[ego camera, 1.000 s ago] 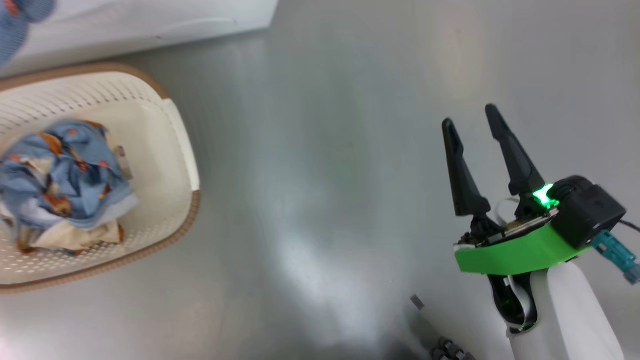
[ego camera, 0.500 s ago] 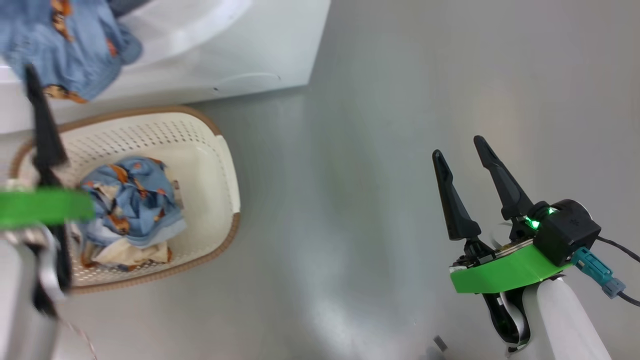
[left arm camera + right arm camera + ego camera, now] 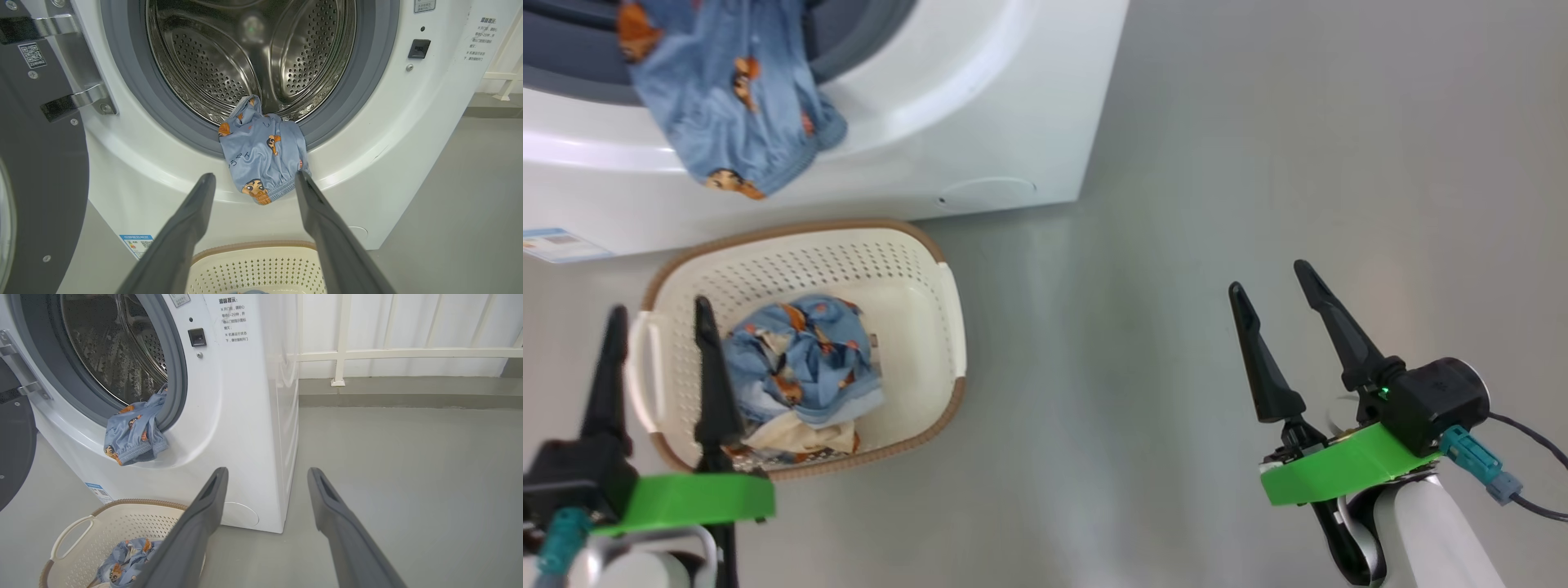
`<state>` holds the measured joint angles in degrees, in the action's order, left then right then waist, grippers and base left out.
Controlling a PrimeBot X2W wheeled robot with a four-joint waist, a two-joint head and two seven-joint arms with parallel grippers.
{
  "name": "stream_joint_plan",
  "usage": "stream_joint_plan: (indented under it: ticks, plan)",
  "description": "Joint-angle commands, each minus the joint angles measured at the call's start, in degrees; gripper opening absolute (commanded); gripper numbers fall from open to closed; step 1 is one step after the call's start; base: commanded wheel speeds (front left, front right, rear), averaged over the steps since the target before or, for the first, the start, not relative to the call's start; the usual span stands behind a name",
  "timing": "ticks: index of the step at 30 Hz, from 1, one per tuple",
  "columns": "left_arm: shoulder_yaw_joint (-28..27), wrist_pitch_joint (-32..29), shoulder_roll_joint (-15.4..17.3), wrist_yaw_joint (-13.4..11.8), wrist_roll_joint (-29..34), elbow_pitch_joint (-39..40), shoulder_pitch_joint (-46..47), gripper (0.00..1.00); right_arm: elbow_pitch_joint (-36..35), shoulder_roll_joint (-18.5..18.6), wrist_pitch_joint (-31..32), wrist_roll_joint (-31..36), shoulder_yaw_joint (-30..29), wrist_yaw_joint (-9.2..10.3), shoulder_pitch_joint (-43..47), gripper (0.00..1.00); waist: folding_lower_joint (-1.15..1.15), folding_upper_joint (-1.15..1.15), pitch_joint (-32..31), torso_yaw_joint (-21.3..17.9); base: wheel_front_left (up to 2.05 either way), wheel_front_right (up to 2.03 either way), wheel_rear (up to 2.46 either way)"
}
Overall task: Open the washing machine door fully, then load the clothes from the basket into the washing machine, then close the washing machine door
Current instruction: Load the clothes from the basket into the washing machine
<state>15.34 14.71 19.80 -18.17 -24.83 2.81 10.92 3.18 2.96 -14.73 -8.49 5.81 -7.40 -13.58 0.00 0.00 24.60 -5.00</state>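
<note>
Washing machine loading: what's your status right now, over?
Left gripper open, empty, near the basket. Right gripper open, empty. One blue garment hangs half out over the drum seal; more clothes in basket. Washing machine door open.

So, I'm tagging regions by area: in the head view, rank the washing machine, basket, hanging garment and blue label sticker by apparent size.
1. washing machine, though cropped by the frame.
2. basket.
3. hanging garment; likely nearer the camera than the basket, so it may look bigger than it is.
4. blue label sticker, also cropped.

Grey floor (image 3: 1217,163); white railing (image 3: 408,353) before white wall (image 3: 367,322).
</note>
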Motion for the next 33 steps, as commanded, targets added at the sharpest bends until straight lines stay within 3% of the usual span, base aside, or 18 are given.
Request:
stream_joint_plan:
  ticks: [1, 16, 33]
  plan:
    - [-1.73, 0.29, 1.02, -0.58, -0.36, 1.42, -0.54, 1.0, -1.1, -0.08, -0.27, 0.62, 1.21, -0.09, 1.18, 1.0, 0.0, 0.0, -1.92, 1.58, 0.0, 0.0, 0.0]
    - [0.46, 0.29, -1.33, 0.32, -0.57, -0.72, -5.8, 1.0, -0.95, -0.08, -0.27, 0.69, 0.8, -0.09, 4.77, 1.0, 0.0, 0.0, -6.85, 1.79, 0.0, 0.0, 0.0]
    - [1.66, 0.23, -2.02, 0.89, -1.1, -2.52, -5.1, 1.0, -1.53, -0.08, -0.27, 0.79, 0.48, -0.09, 5.55, 1.0, 0.0, 0.0, -6.69, 2.41, 0.0, 0.0, 0.0]
